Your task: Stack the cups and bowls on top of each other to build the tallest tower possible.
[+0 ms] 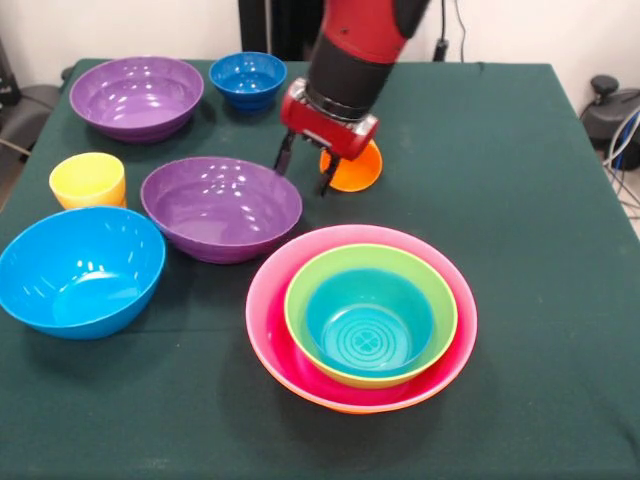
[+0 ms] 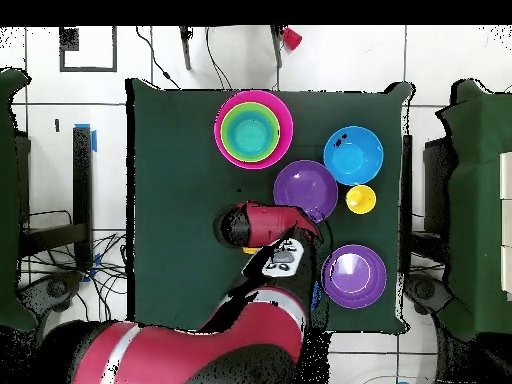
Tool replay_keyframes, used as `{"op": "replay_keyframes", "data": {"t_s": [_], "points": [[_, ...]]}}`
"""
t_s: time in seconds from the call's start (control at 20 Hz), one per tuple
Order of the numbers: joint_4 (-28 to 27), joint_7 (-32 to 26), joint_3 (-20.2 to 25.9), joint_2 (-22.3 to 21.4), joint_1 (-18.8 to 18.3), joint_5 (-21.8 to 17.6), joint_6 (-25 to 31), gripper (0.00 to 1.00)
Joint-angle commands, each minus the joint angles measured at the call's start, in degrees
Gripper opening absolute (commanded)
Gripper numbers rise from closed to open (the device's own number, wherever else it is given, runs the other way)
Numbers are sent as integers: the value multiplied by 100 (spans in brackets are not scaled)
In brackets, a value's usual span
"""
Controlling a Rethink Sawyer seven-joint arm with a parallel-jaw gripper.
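My gripper [image 1: 305,170] hangs open and empty just above the table, between the nearer purple bowl [image 1: 221,207] and an orange cup [image 1: 355,170] partly hidden behind its left finger. The tower [image 1: 360,318] stands in front: a teal bowl inside a green one, inside a large pink one with an orange rim showing beneath. A yellow cup [image 1: 88,180], a light blue bowl [image 1: 80,270], a second purple bowl [image 1: 137,95] and a small dark blue bowl [image 1: 248,78] stand apart on the green cloth. In the overhead view the arm [image 2: 270,240] hides the dark blue bowl.
The overhead view shows the tower [image 2: 254,128], the light blue bowl [image 2: 352,154], a purple bowl [image 2: 305,190], the yellow cup [image 2: 361,199] and the other purple bowl [image 2: 354,275]. Cables and chairs surround the table.
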Motion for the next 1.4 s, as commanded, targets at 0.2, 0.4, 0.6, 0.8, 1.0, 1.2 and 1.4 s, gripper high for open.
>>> {"op": "replay_keyframes", "data": {"t_s": [0.2,0.4,0.6,0.8,1.0,1.2,1.4], "points": [[316,-762,1331,-95,-214,-945,71,0],[377,-477,1438,-198,-269,-909,174,0],[249,-383,1420,-123,-220,-975,167,0],[246,-328,1399,-120,-183,-993,173,0],[268,-393,1384,-169,-193,-1043,269,0],[210,-363,1307,-142,-128,-1032,445,0],[244,-378,1310,-142,-102,-1057,548,100]]}}
